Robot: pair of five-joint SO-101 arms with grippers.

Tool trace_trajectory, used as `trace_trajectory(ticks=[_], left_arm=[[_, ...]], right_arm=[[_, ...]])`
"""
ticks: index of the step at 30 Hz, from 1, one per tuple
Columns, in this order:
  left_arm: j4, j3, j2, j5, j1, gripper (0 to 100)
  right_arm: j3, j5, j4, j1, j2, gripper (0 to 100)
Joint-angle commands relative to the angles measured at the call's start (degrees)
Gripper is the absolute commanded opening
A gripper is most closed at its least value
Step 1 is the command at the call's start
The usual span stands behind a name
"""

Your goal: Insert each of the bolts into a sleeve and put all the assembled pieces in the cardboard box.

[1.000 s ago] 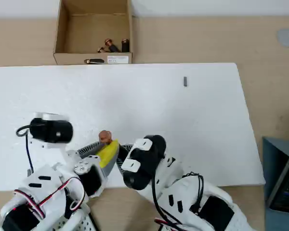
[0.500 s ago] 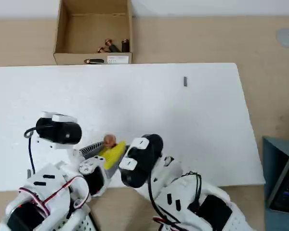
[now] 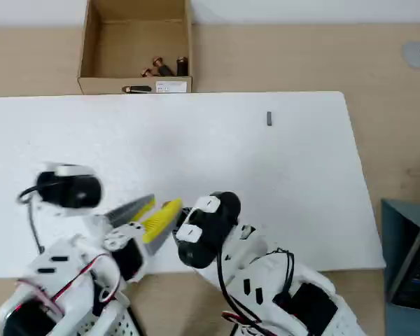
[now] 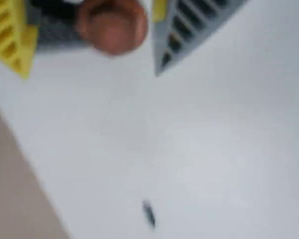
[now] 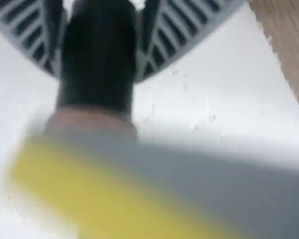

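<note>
Clamps the black sleeve [image 5: 97,50] in the right gripper [image 5: 98,74], low over the white sheet [image 3: 266,182] near the front edge of the table [image 3: 28,63], with the bolt [image 4: 112,27] seated in its end, copper head out. Shows the left gripper [image 3: 164,203] apparently released, fingers spread either side of that head. Risks snagging the head when backing off, or shedding the bolt if tipped head-down toward the cardboard box [image 3: 91,42].

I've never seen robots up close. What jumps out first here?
Two pincers meet near one long edge of the white mat: the right pincer grips a black sleeve, and a copper bolt head sits at the left pincer. Beyond the opposite edge, a cardboard box holds a few assembled pieces.
</note>
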Motion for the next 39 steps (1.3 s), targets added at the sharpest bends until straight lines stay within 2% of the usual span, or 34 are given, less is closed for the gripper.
trace_trajectory(ticks=[1, 4, 10, 15, 19, 24, 27, 32, 39], left_arm=[[-0.35, -6.42, 0.40, -0.26, -4.31, 9], [-0.35, -9.23, 0.40, -0.26, -7.74, 0], [0.09, -8.26, -0.04, -0.79, -18.90, 0], [-0.44, 4.75, -0.13, -11.43, -29.89, 0], [-1.85, 15.12, -0.13, -16.18, -35.52, 0], [-6.86, 26.02, -0.22, -18.29, -36.84, 0], [-10.02, 29.80, -0.22, -18.64, -36.84, 0], [-13.98, 33.67, -0.22, -23.38, -36.84, 0], [-15.82, 37.19, -0.22, -23.82, -36.84, 0]], right_arm=[[-0.22, 0.09, -1.41, 3.03, -6.55, 0.9], [-0.40, 0.09, -1.41, 5.41, -6.55, 0.9], [-0.66, 0.09, -1.41, 10.77, -6.55, 0.9], [-1.71, 0.09, -1.41, 21.23, -6.11, 0.9], [-4.26, 0.18, -0.88, 26.77, -6.02, 0.9], [-10.07, 0.00, 1.14, 27.74, 0.22, 0.9], [-16.48, 0.00, 0.97, 27.74, 8.22, 0.9], [-28.79, 0.00, 0.70, 27.74, 24.04, 0.9], [-38.90, 0.44, -9.05, 27.74, 44.09, 0.9]])
